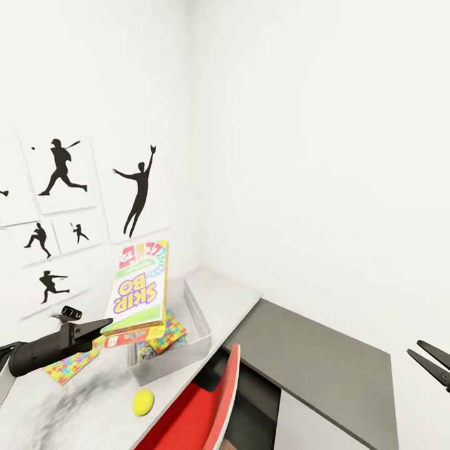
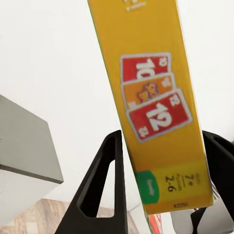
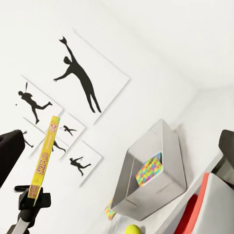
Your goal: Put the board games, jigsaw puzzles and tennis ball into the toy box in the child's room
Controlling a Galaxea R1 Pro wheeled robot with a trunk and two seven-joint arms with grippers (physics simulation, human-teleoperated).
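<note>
Left gripper [image 1: 103, 330] clamped on the SKIP-BO box [image 1: 139, 292], tilted above the toy box [image 1: 201, 319]; right gripper [image 1: 432, 361] open, empty, far right.

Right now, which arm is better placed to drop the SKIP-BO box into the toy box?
Left. Its gripper already holds the SKIP-BO box over the toy box; the right gripper is empty and off to the side.

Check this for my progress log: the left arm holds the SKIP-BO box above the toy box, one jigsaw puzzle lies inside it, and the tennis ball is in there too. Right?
Not quite. The tennis ball is not in the toy box; it lies on the table in front of it, as the head view shows. The rest holds: the left gripper holds the SKIP-BO box above the bin, and one jigsaw puzzle lies inside.
</note>
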